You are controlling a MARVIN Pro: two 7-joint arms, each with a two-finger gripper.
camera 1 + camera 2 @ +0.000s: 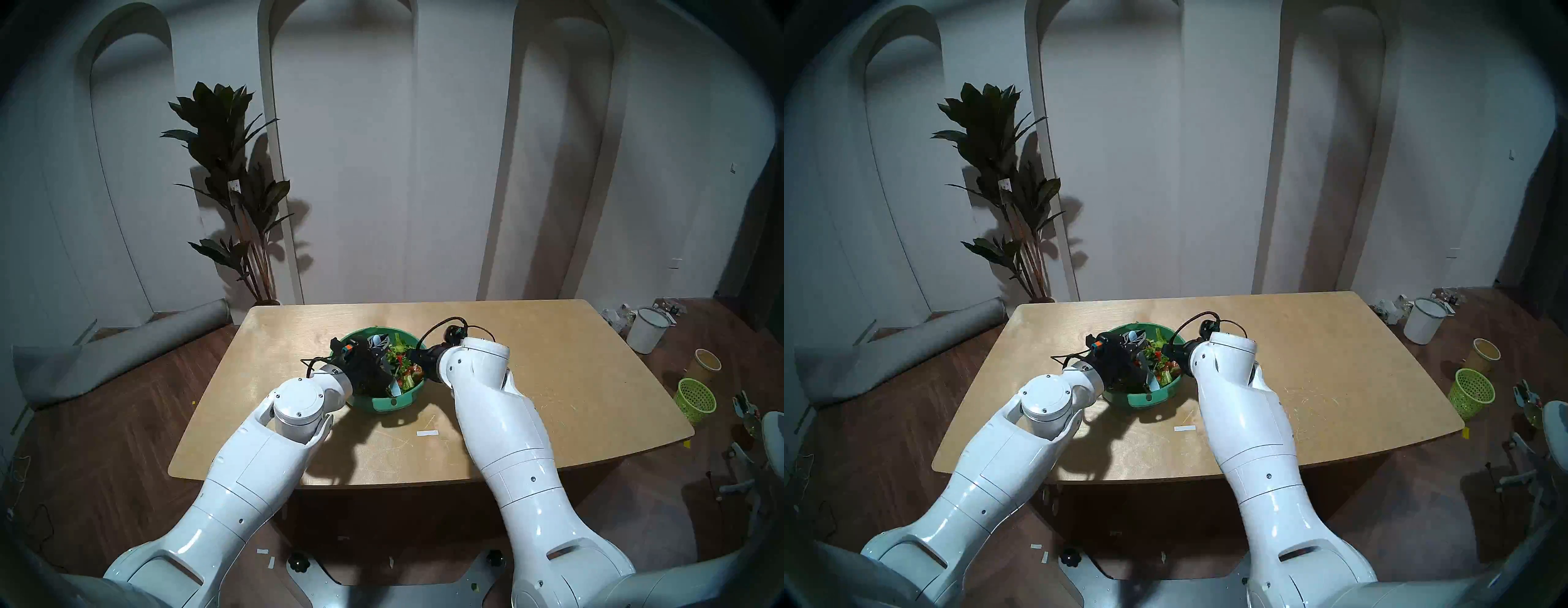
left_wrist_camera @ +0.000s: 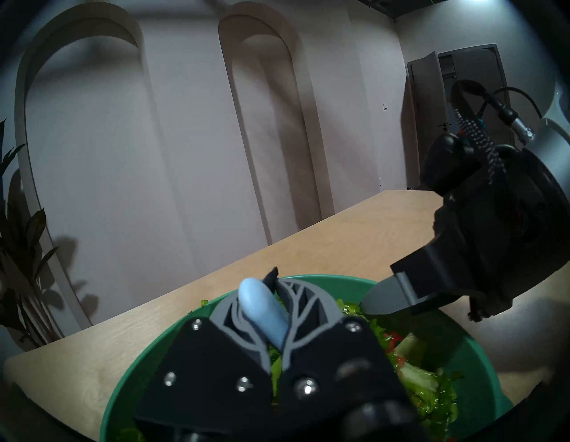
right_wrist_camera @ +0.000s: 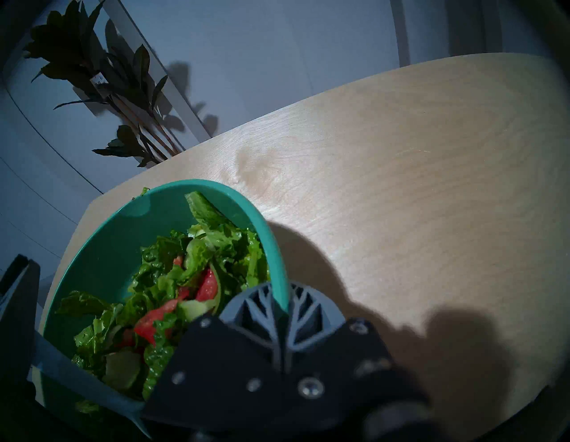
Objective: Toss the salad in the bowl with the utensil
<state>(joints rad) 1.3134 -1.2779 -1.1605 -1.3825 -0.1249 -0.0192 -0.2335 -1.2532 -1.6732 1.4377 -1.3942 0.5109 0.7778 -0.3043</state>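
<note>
1. Grip check, left: my left gripper [image 2: 279,321] is clamped on the pale blue handle of the fork [image 2: 262,310], whose rounded end sticks up past the grey fingers [image 2: 305,304]. The left wrist view does not show the tines; I judge they point down into the food, which is how a tossing stroke wants them.
2. My right gripper [image 3: 282,311] is pinched tight on the rim of the green bowl [image 3: 197,185], one finger inside the wall and one outside. I read this as a brace, so the bowl does not slide or spin while the fork works.
3. Salad [image 3: 172,287] lies heaped in the bowl on the side nearer the right gripper: chopped leaves, red pieces, pale cucumber slices. The inner wall opposite is bare. A pale blue strip crosses the lower left of the right wrist view; I take it for the fork's shaft but cannot confirm.
4. In the head view the bowl stands near the middle of the wooden table [image 1: 551,382], its lighter tab handle [image 1: 392,401] facing me. A small white strip [image 1: 427,433] lies on the table just beside it.
5. On the floor beyond the table's right edge: a lime mesh basket [image 1: 695,399], a paper cup [image 1: 706,363], a white bucket [image 1: 647,331].
6. At the far wall, a potted plant [image 1: 231,170] carries a small white tag; its print is too small to read. No other writing is legible.
</note>
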